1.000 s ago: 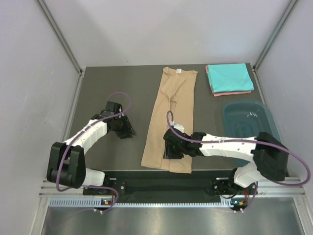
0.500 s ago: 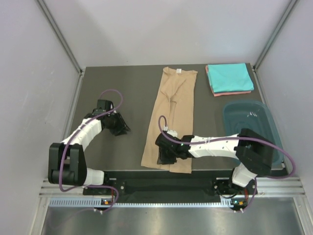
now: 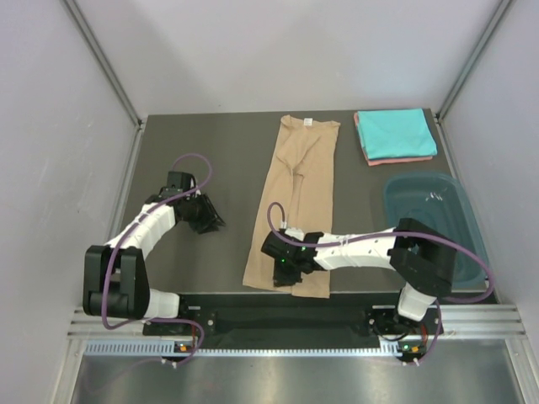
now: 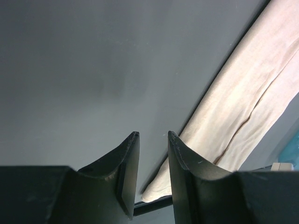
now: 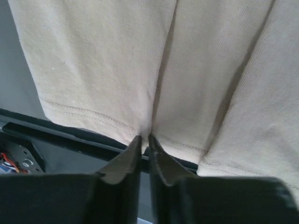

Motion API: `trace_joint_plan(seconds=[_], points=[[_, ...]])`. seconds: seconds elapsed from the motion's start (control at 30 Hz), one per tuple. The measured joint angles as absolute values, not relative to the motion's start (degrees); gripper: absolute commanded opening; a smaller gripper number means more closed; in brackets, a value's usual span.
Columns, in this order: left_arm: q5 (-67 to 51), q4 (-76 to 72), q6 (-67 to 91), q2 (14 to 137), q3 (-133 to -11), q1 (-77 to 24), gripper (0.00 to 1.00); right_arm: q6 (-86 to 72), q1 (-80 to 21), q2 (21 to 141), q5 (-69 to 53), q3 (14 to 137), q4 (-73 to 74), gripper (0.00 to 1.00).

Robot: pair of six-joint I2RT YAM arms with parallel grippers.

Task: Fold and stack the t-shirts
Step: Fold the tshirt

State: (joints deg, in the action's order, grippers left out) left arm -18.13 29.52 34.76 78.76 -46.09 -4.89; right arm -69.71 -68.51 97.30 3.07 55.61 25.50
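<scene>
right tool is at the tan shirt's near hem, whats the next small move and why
Probably lift the hem slightly, ready to fold it toward the far end. The right tool has its fingers nearly together on the near hem of the tan shirt, cloth creasing into them, and the shirt lies full length. The left tool hangs open beside it, holding nothing.
</scene>
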Motion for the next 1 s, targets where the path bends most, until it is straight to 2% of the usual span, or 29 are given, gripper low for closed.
trace_joint_plan(seconds=[0.07, 1.0], points=[[-18.11, 29.52, 34.76, 78.76, -46.09, -4.89, 0.36, -70.08, -68.60, 97.30, 3.29, 55.64, 25.76, 0.00], [-16.49, 29.58, 34.74, 78.94, -46.09, -4.86, 0.36, -72.23, -69.28, 91.66, 7.46, 55.51, 31.14, 0.00]])
